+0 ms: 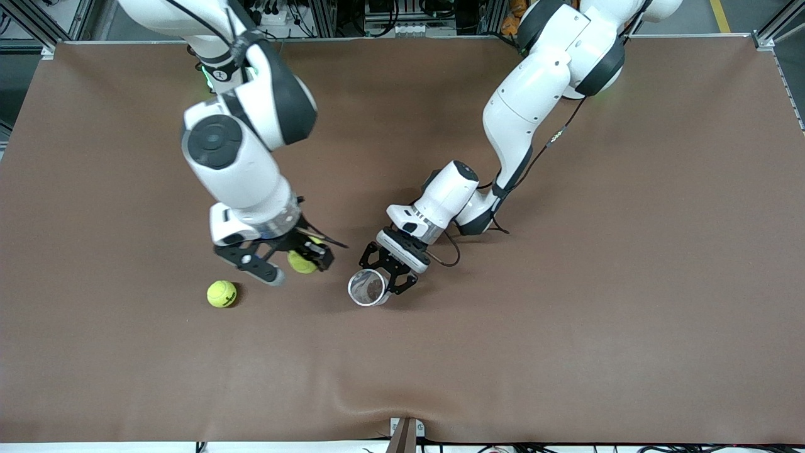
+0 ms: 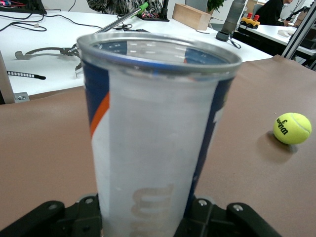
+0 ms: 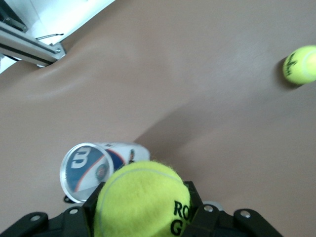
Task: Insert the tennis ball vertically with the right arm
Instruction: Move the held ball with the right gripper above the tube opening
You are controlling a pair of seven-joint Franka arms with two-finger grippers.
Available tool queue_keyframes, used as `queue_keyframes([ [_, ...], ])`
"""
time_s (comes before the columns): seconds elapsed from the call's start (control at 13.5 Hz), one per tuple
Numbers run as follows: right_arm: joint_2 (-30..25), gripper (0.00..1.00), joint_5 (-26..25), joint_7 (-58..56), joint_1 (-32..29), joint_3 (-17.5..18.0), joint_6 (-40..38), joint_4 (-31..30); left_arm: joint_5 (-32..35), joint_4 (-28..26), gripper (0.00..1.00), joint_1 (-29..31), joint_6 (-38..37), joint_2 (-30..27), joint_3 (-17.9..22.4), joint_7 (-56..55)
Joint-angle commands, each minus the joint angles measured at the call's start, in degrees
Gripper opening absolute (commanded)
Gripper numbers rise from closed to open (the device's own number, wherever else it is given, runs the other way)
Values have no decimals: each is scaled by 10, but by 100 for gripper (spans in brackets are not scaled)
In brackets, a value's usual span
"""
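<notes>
With the right gripper [image 1: 291, 263] clamped on a fuzzy yellow tennis ball [image 1: 302, 262] and the left gripper [image 1: 385, 277] clamped on the upright clear plastic can [image 1: 368, 287], any misalignment could catch the ball on the rim and tip the can.

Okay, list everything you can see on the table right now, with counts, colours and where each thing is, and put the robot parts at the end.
Clear plastic tennis ball can with blue, white and orange label: one, upright with its open mouth up, clamped in the left gripper, mid-table.
Yellow-green felt tennis ball, held: one, in the right gripper, over the table beside the can.
Yellow-green felt tennis ball, loose: one, on the cloth toward the right arm's end, apart from everything.
Brown table cloth: one, covering the table.
Left gripper: black fingers, shut on the can.
Right gripper: black fingers, shut on the held ball.
</notes>
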Motion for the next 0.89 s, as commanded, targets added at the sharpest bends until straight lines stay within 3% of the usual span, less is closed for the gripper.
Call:
queue_keyframes([
  [0.0,47,24,-12,69,21,-7,5,64,-17,26,54,-9,8,15,3,-5],
  [0.37,92,24,-14,107,40,-9,58,97,-18,26,62,-10,7,15,3,-5],
  [0.82,121,25,-14,114,48,-10,109,97,-18,26,62,-11,8,16,4,-5],
])
